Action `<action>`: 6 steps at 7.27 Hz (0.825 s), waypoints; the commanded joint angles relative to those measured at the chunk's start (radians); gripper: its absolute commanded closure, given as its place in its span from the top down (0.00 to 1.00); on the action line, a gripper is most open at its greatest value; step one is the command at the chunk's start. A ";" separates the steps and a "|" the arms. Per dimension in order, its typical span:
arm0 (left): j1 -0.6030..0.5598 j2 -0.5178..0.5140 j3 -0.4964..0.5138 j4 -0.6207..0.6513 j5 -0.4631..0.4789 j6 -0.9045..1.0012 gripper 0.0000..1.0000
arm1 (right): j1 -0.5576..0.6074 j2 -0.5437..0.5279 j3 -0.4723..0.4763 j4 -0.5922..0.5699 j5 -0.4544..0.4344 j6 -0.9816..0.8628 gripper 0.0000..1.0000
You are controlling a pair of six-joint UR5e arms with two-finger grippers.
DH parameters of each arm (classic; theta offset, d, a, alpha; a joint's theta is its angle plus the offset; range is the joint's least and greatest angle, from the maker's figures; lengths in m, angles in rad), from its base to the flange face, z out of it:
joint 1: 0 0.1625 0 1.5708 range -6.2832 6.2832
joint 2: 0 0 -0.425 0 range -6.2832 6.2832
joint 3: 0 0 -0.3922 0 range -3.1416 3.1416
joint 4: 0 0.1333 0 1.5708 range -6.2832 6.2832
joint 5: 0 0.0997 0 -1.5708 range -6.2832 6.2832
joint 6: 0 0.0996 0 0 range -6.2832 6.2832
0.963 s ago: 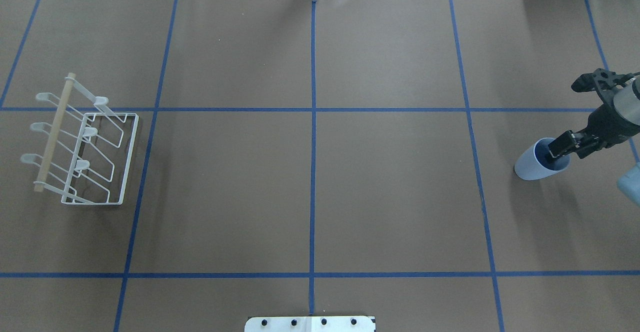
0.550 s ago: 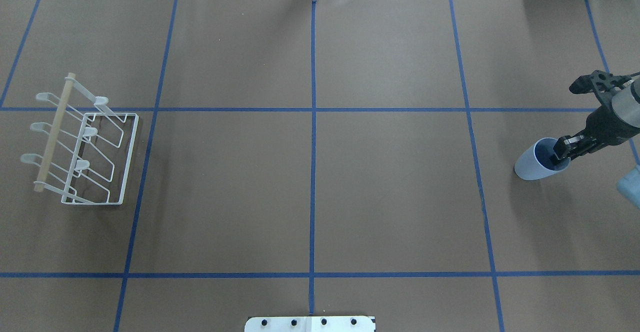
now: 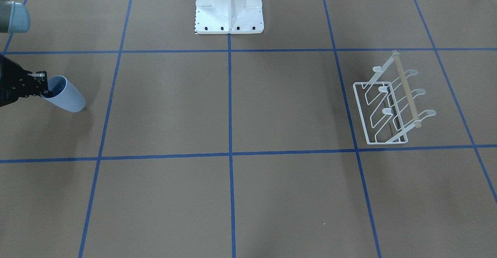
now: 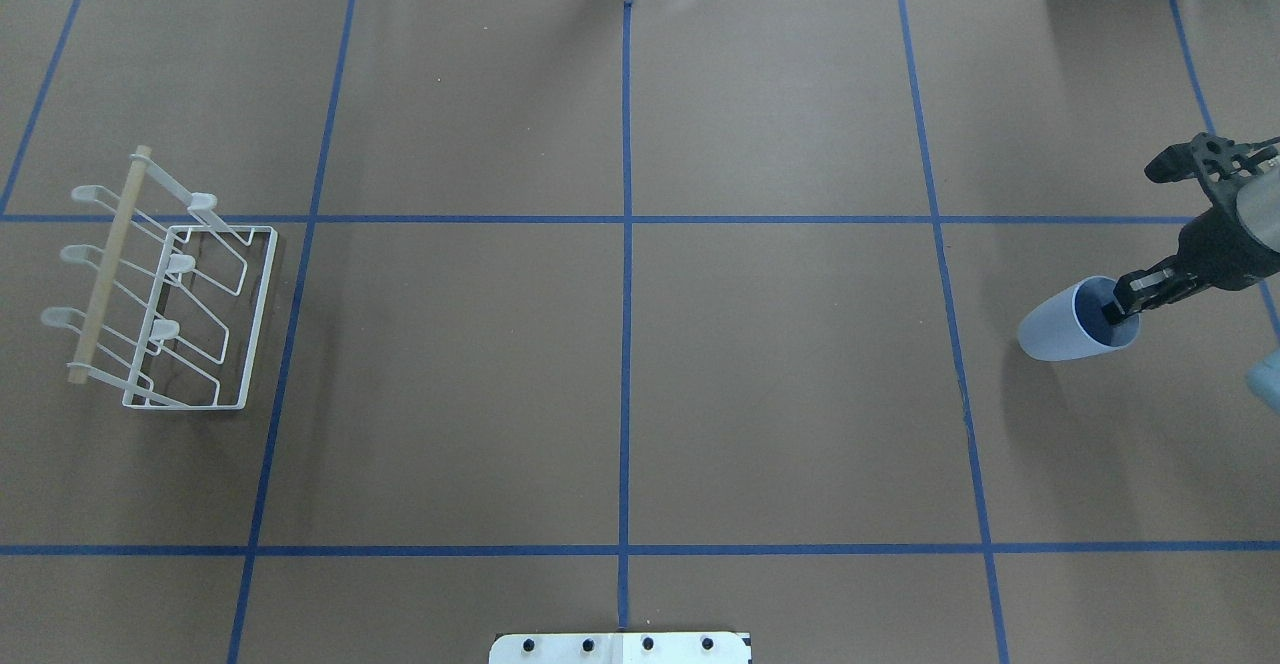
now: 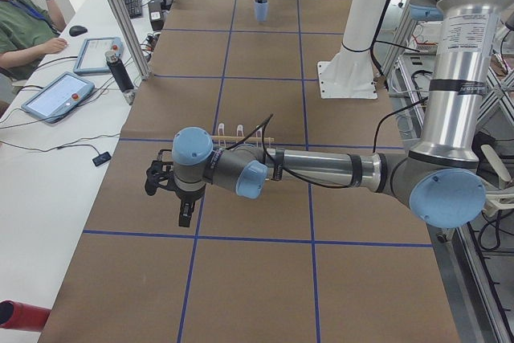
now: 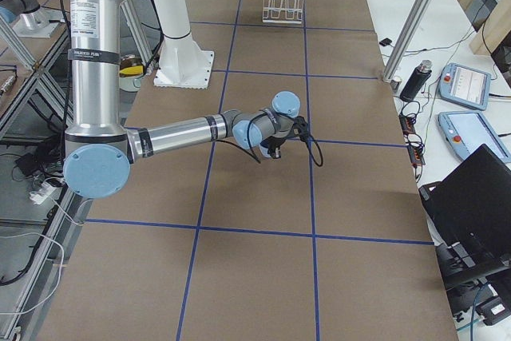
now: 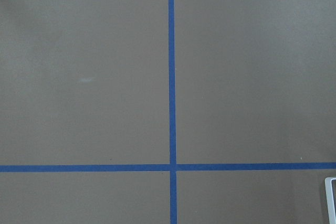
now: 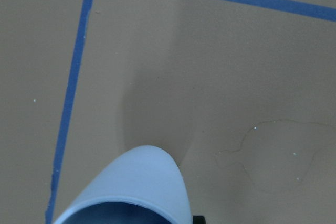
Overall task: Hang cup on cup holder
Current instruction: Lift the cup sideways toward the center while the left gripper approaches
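The pale blue cup (image 4: 1062, 332) is at the table's far right, tilted with its rim toward my right gripper (image 4: 1118, 306). That gripper is shut on the rim, one finger inside the cup. In the front-facing view the cup (image 3: 66, 98) is tilted, with its shadow on the table under it, and the gripper (image 3: 42, 85) grips its rim. The right wrist view shows the cup's wall (image 8: 144, 179) at the bottom edge. The white wire cup holder (image 4: 170, 294) with its wooden bar stands at the far left. My left gripper (image 5: 183, 214) shows only in the exterior left view; I cannot tell its state.
The robot's white base plate (image 3: 229, 11) sits at the near middle edge. Blue tape lines divide the brown table. A side table with tablets (image 5: 60, 94) and an operator (image 5: 20, 26) runs along the far edge. The left arm reaches out high near the cup holder (image 5: 241, 130).
My right gripper's fingers have drawn together on the cup's rim. The cup has tipped further and its base has shifted slightly left.
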 commanded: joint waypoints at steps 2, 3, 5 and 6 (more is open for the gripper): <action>0.103 -0.023 -0.062 -0.123 -0.048 -0.212 0.99 | -0.012 0.146 0.009 0.287 0.016 0.395 0.00; 0.155 -0.029 -0.073 -0.294 -0.048 -0.427 0.99 | -0.020 0.190 -0.008 0.424 0.016 0.579 0.00; 0.261 -0.104 -0.073 -0.581 -0.040 -0.756 0.99 | -0.029 0.231 0.004 0.633 0.013 0.828 0.00; 0.266 -0.112 -0.076 -0.704 -0.042 -0.881 0.99 | -0.037 0.231 0.003 0.809 -0.007 0.987 0.00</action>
